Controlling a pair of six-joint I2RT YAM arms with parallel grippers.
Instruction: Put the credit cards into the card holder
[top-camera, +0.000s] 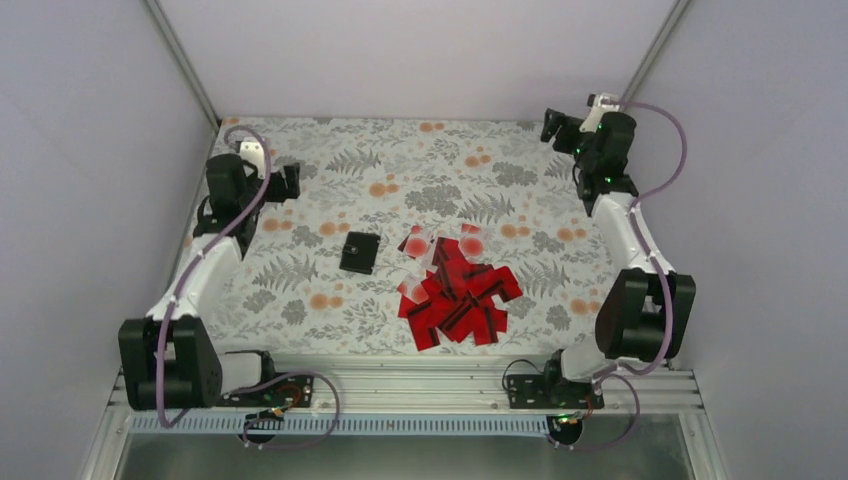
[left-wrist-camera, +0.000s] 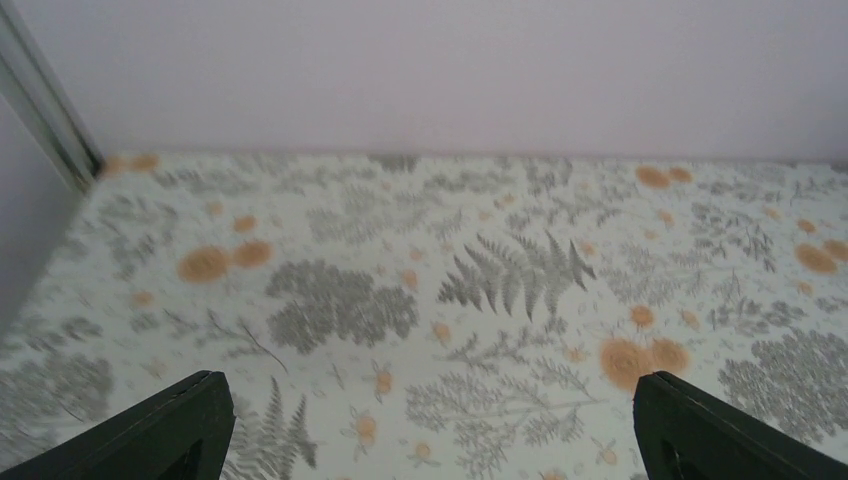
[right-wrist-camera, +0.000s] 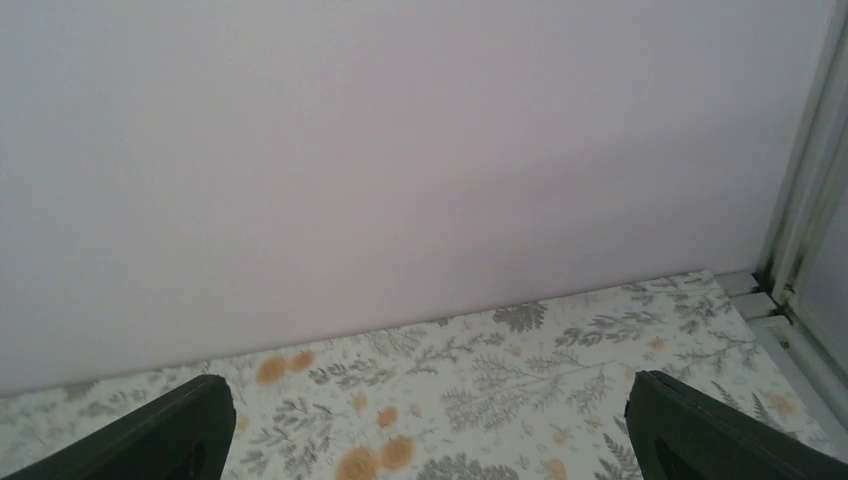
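Note:
Several red credit cards (top-camera: 458, 290) with black stripes lie in a loose pile at the middle of the patterned cloth, right of centre. The black card holder (top-camera: 360, 252) lies closed just left of the pile. My left gripper (top-camera: 290, 181) is open and empty, raised at the far left, well away from the holder. My right gripper (top-camera: 553, 125) is open and empty, raised at the far right corner. The left wrist view shows my left gripper (left-wrist-camera: 430, 425) over bare cloth. The right wrist view shows my right gripper (right-wrist-camera: 430, 425) facing the back wall. Neither wrist view shows cards or holder.
The cloth (top-camera: 330, 215) with grey ferns and orange flowers covers the table. White walls stand at the back and both sides. A metal rail (top-camera: 400, 385) runs along the near edge by the arm bases.

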